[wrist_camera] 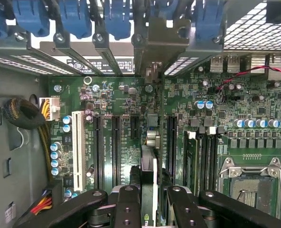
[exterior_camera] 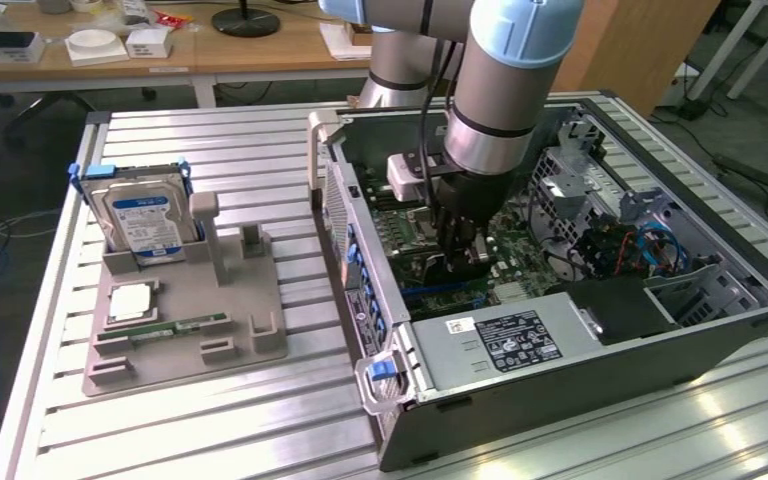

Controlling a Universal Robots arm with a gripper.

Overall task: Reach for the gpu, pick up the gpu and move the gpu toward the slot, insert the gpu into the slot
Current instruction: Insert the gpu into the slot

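My gripper (exterior_camera: 460, 256) reaches down inside the open computer case (exterior_camera: 398, 400), over the green motherboard (wrist_camera: 117, 99). It is shut on the gpu (wrist_camera: 148, 164), a thin dark card seen edge-on between the two black fingers (wrist_camera: 127, 204). The card runs from the fingers to its metal bracket (wrist_camera: 152, 45), which stands at the row of rear bracket openings. It hangs in line with the long black slots (wrist_camera: 116, 147) and hides the slot beneath it. Whether its edge sits in that slot I cannot tell. In the exterior view the gpu (exterior_camera: 435, 268) is a dark shape low under the fingers.
A silver hard drive (exterior_camera: 144, 222) and a green memory stick (exterior_camera: 177, 325) rest on a grey fixture (exterior_camera: 224, 300) at the exterior view's left. Inside the case are the power supply (exterior_camera: 518, 340), blue clips (wrist_camera: 74, 16), the CPU socket (wrist_camera: 249, 175) and cable bundles (wrist_camera: 24, 114).
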